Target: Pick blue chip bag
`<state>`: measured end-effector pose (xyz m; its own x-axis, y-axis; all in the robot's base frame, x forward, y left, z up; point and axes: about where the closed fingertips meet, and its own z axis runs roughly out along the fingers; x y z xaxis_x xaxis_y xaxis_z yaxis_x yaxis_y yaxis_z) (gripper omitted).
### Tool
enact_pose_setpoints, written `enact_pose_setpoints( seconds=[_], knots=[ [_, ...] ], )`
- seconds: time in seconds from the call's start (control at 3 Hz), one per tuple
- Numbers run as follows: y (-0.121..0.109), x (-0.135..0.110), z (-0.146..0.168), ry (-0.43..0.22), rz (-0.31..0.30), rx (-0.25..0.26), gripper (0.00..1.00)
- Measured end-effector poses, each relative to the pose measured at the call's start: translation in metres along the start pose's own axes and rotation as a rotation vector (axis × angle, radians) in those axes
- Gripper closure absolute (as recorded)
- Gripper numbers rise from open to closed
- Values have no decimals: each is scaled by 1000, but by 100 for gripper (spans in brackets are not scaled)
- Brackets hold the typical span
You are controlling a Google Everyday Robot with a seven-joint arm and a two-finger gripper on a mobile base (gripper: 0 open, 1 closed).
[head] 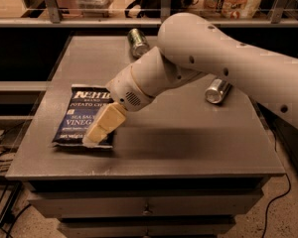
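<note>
The blue chip bag (79,116) lies flat on the left part of the grey table (188,138), white lettering facing up. My gripper (98,132) points down and left from the big white arm (223,58) and hangs over the bag's lower right corner, hiding part of it. Its tan fingers (106,124) overlap from this angle but are wide open. I cannot tell whether they touch the bag.
One silver-green can (137,41) lies at the table's back, left of the arm. Another can (217,90) lies at the right, partly under the arm. A shelf rail with packaged goods runs behind the table. Drawers sit below the front edge; cables lie on the floor.
</note>
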<state>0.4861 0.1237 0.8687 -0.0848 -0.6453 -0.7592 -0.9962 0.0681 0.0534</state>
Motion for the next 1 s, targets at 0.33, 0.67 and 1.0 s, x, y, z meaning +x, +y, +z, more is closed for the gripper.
enact_pose_setpoints(
  seconds=[0.33, 0.67, 1.0],
  knots=[
    [-6, -6, 15, -23, -10, 26, 0],
    [-19, 0, 44, -8, -35, 44, 16],
    [-21, 5, 50, -18, -25, 34, 39]
  ],
)
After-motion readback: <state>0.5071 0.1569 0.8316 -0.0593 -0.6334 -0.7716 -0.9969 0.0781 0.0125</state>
